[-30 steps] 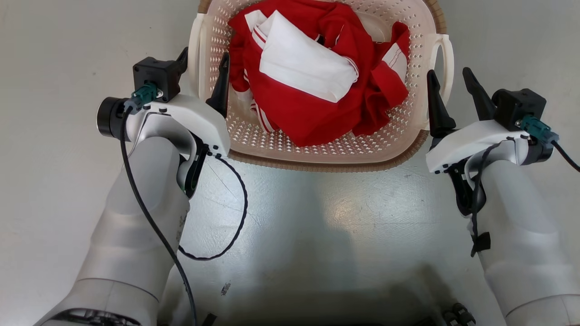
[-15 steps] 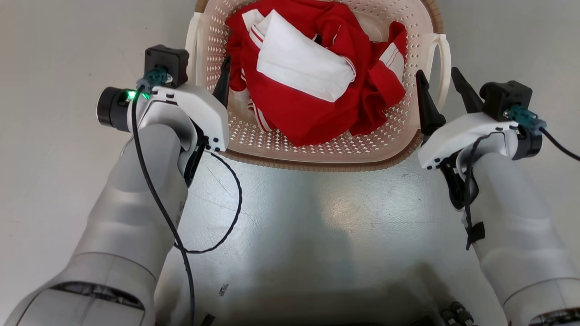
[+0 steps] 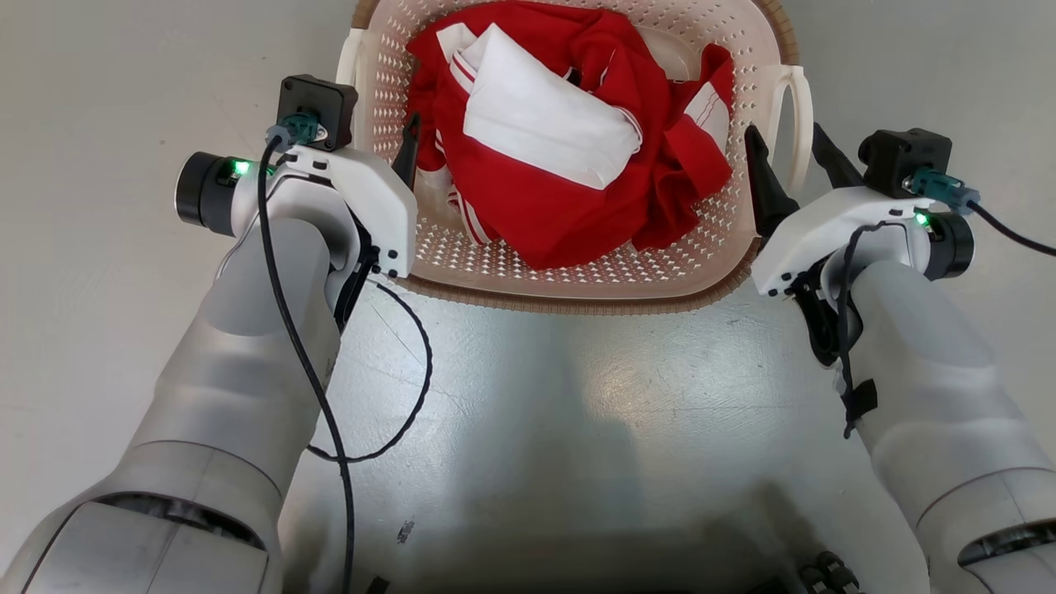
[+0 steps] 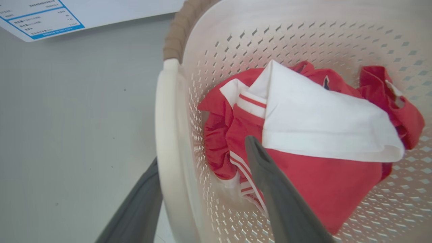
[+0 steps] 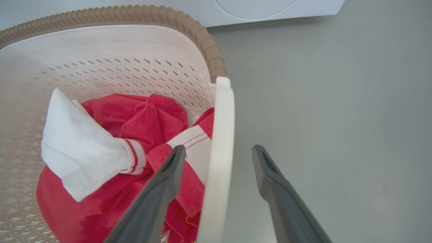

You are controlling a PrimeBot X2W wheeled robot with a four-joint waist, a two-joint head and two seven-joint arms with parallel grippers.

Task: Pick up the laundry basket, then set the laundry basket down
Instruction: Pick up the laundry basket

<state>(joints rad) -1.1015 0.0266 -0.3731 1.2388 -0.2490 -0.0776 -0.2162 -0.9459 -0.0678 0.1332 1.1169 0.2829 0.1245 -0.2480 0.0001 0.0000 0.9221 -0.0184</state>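
Observation:
The laundry basket [image 3: 594, 276], cream-white and perforated with a tan-brown rim, sits on the grey floor at the top middle of the head view, holding red and white clothes [image 3: 569, 148]. My left gripper [image 3: 371, 124] is open astride the left loop handle [image 3: 346, 58]: one finger is inside the basket, the other outside and partly hidden by the wrist camera block. In the left wrist view the handle [image 4: 168, 145] stands between the fingers of the left gripper [image 4: 202, 152]. My right gripper [image 3: 784, 132] is open astride the right handle [image 3: 799, 115]. In the right wrist view that handle [image 5: 221, 141] rises between the fingers of the right gripper [image 5: 218, 150].
A white washer front [image 5: 270, 6] stands just beyond the basket, and a white panel with a blue-printed label [image 4: 40, 17] shows past its left side. A black cable [image 3: 412, 396] loops off my left forearm. My dark base [image 3: 577, 569] lies at the bottom edge.
Both arms have barely moved, and each handle still lies between the open fingers. The basket has stayed nearly where it was.

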